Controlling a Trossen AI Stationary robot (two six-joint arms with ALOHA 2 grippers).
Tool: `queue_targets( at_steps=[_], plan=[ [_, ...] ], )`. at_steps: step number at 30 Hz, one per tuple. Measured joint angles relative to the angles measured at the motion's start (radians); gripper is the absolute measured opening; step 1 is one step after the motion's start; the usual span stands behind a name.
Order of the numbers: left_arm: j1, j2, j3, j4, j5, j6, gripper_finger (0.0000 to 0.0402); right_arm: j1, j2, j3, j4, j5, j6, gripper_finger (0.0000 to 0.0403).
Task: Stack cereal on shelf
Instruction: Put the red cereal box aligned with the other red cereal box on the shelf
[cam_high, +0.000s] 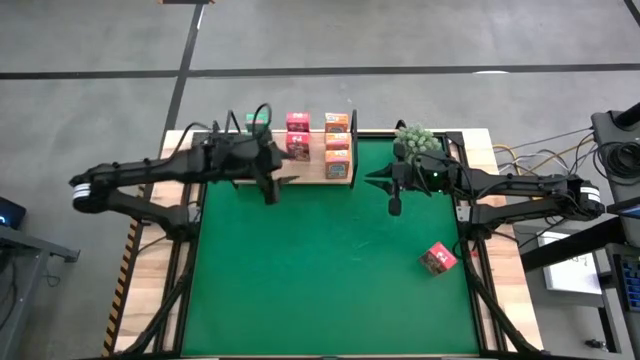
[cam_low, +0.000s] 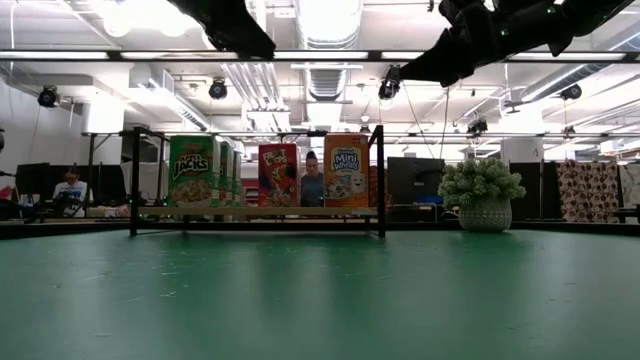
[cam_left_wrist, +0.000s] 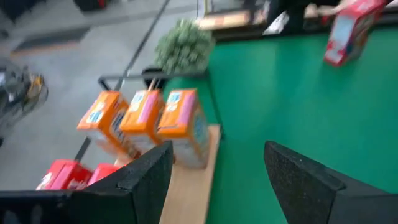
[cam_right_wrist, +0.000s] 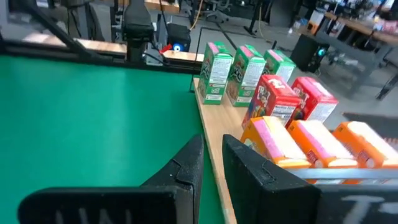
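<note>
The shelf (cam_high: 330, 172), a light wooden board with black wire ends, stands at the mat's far edge. On it, upright on their bases, stand three green cereal boxes (cam_right_wrist: 244, 71), two red ones (cam_right_wrist: 292, 99) and three orange ones (cam_right_wrist: 320, 144). One more red box (cam_high: 438, 258) lies on the green mat toward the near right. My left gripper (cam_left_wrist: 214, 180) hangs open above the shelf's front edge, with nothing between its fingers. To the right of the shelf, my right gripper (cam_right_wrist: 211, 165) is held in the air, its fingers shut to a narrow slit on nothing.
A small bushy plant in a pot (cam_high: 415, 142) stands at the far edge, just right of the shelf and beside my right arm. The green mat (cam_high: 320, 270) spreads toward the near edge, with black frame rails (cam_high: 470, 270) along its sides.
</note>
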Motion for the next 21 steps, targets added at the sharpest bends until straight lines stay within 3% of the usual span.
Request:
queue_targets(
  at_steps=[5, 12, 21],
  plan=[
    [-0.069, -0.089, -0.112, 0.133, -0.049, -0.011, 0.0236, 0.020, 0.003, 0.000, 0.000, 0.000, 0.135, 0.0052],
    [-0.093, -0.158, -0.221, 0.274, -0.049, -0.021, 0.0236, 0.134, 0.007, 0.014, -0.017, -0.001, 0.293, 0.0052],
    [-0.094, -0.186, -0.268, 0.289, -0.048, -0.040, 0.0236, 0.280, 0.009, 0.148, -0.203, 0.003, 0.498, 0.0052]
  ],
)
